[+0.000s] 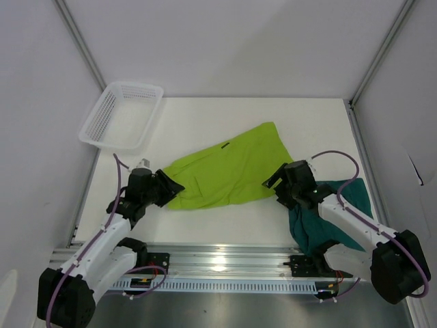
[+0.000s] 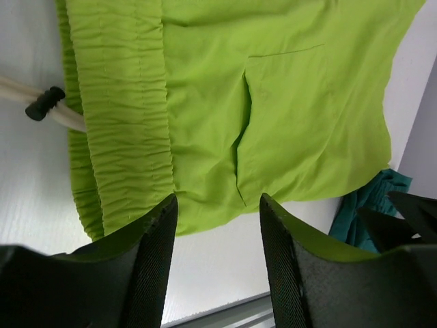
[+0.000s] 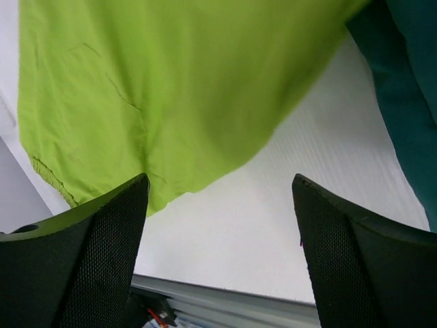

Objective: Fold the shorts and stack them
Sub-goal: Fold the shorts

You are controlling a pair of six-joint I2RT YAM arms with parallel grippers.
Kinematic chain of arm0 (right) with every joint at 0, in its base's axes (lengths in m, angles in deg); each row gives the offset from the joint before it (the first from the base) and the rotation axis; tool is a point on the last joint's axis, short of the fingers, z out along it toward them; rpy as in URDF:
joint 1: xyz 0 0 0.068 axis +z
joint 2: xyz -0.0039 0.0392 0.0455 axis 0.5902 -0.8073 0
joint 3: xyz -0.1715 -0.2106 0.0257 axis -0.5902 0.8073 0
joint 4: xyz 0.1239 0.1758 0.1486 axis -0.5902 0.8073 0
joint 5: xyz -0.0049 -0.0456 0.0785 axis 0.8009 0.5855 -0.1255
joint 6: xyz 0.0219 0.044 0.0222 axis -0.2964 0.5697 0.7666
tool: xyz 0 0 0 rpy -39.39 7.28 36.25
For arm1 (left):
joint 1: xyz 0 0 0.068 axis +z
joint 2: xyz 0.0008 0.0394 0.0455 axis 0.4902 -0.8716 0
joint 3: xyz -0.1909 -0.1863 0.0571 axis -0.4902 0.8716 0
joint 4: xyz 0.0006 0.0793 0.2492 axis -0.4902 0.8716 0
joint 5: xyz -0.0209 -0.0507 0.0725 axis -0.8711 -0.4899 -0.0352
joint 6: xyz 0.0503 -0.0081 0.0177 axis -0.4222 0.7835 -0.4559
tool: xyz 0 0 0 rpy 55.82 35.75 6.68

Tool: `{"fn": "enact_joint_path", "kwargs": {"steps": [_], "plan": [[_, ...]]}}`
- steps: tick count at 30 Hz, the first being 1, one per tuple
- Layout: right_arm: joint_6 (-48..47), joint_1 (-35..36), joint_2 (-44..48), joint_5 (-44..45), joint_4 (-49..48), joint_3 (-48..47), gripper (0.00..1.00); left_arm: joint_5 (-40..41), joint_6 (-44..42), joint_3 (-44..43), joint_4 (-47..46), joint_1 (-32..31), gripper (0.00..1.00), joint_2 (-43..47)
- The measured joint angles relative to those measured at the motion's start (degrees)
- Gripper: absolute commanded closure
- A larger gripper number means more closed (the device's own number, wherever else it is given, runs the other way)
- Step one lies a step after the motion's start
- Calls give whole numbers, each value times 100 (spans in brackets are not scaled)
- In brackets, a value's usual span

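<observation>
The lime shorts lie spread flat across the middle of the table, waistband toward the left. In the left wrist view their gathered waistband and pale drawstring show above my left gripper, which is open with the shorts' edge and bare table showing between its fingers. My left gripper sits at the waistband's left end. My right gripper is open at the shorts' right hem, nothing held. The dark teal shorts lie crumpled at the right, partly under the right arm; they also show at an edge.
A white mesh basket stands at the back left corner. A metal rail runs along the table's near edge, between the two arm bases. White walls enclose the table on left, back and right.
</observation>
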Motion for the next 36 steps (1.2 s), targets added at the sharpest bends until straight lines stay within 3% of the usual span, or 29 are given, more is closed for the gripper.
{"fn": "enact_joint_path", "kwargs": {"steps": [5, 12, 17, 20, 22, 29, 36], "plan": [[756, 68, -96, 173, 136, 225, 16, -63, 280, 267, -223, 0, 46, -11], [1349, 61, -778, 249, -306, 444, 25, -210, 511, 302, -1075, 0, 53, -1316], [1576, 63, -1283, 372, -975, 361, 42, -17, 529, 210, -1276, 0, 53, -1755], [1628, 76, -1655, 398, -1335, 234, 46, 181, 470, 57, -1281, 50, 53, -1941], [1626, 131, -1963, 402, -1561, 46, 46, 219, 411, -35, -1318, 205, 54, -2092], [1403, 455, -3069, 385, -1917, -1016, 29, -105, 214, -184, -1808, 1523, 56, -2651], [1307, 262, -3069, 365, -2065, -981, 27, -101, 76, -192, -1893, 1720, 56, -2684]]}}
